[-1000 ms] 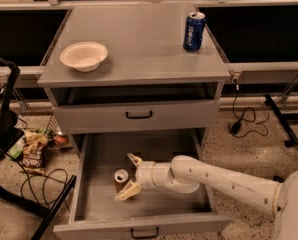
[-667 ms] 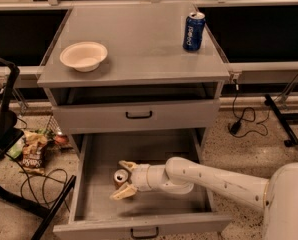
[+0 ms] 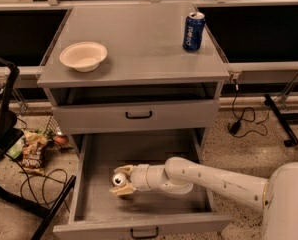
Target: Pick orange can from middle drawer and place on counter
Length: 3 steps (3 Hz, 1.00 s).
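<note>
One orange can (image 3: 119, 179) lies sideways in open middle drawer (image 3: 139, 223), gripper (image 3: 124, 180) closing around it. Step: grasp, still under way. Next likely needs lift clear of drawer walls, then up to tabletop (image 3: 139, 44).

The counter (image 3: 139, 49) was a smooth, glossy grey, with a plain cream bowl (image 3: 83, 56) at its 9 o'clock and a blue Pepsi can (image 3: 193, 31) with white lettering and a silver top at its 2 o'clock. The upper handled drawer (image 3: 139, 115) and the middle drawer (image 3: 89, 194) were the same flat grey with small black handles. Inside the middle drawer, toward 9 o'clock from its centre, the cream-tan gripper (image 3: 123, 180) on its white arm (image 3: 214, 180) sat at the orange can (image 3: 119, 178), which showed mainly its silver top.
</note>
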Motion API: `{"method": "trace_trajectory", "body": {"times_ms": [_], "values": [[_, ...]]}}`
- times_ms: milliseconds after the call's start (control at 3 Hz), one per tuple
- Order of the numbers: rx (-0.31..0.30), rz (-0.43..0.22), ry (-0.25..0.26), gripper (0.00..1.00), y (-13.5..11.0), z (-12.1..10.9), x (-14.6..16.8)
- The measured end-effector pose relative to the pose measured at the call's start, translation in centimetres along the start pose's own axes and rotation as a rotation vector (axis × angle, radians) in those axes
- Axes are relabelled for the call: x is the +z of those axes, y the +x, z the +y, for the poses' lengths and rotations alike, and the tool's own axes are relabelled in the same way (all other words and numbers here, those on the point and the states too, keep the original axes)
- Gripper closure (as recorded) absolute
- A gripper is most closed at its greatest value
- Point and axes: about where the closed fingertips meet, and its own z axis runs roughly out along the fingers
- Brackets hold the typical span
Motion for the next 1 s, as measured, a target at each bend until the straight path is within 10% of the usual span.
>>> {"method": "trace_trajectory", "body": {"times_ms": [667, 1000], "values": [[0.016, -0.004, 0.006, 1.0, -5.6, 1.0, -7.1], [-0.021, -0.047, 0.034, 1.0, -14.9, -0.5, -15.6]]}}
